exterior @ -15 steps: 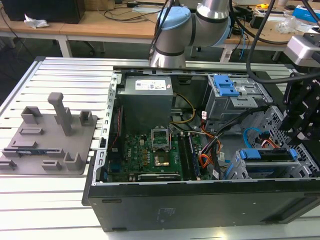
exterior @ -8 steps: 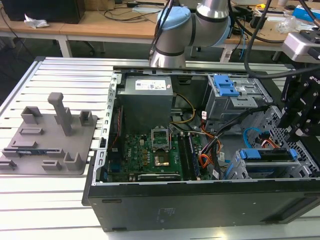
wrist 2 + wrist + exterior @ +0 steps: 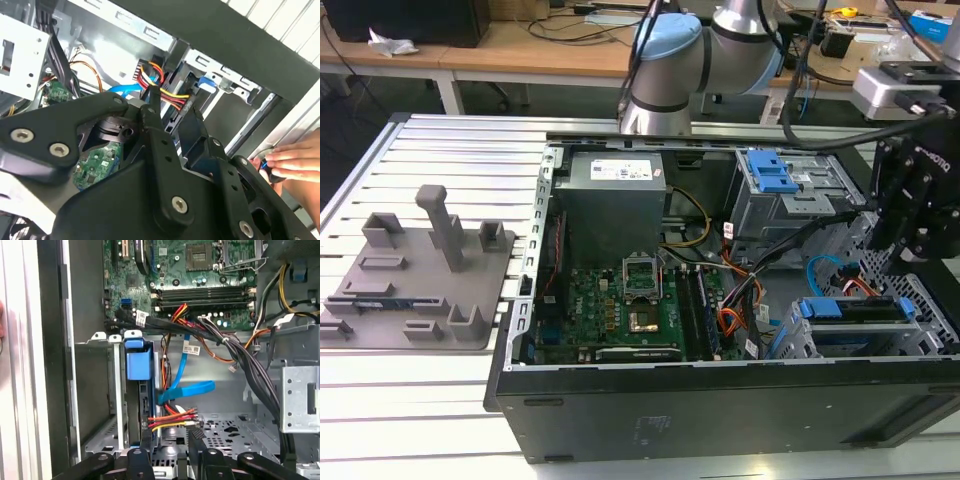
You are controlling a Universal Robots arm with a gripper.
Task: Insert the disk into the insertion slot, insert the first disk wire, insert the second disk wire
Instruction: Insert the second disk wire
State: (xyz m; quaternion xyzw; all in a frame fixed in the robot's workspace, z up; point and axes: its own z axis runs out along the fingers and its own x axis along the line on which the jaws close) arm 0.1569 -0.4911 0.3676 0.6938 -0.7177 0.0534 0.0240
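Observation:
The disk (image 3: 853, 309), in its blue caddy (image 3: 138, 365), sits inside the grey perforated insertion slot (image 3: 817, 345) at the case's corner on the exterior view's right. A red, yellow and black wire bundle (image 3: 172, 418) and the flat light-blue second disk wire (image 3: 186, 390) both run to the disk's rear edge. Whether their plugs are seated cannot be told. My gripper (image 3: 172, 114) hangs just behind the disk, open. Its two black fingers (image 3: 153, 107) stand apart on either side of the coloured bundle. The gripper (image 3: 905, 235) is above the cage in the exterior view.
A bigger grey bay with a blue latch (image 3: 772, 172) stands behind the cage. The motherboard (image 3: 200, 270) and black cable looms (image 3: 250, 365) fill the case middle. A person's hand (image 3: 295, 162) rests by the case wall. A grey fixture plate (image 3: 420, 270) lies outside the case.

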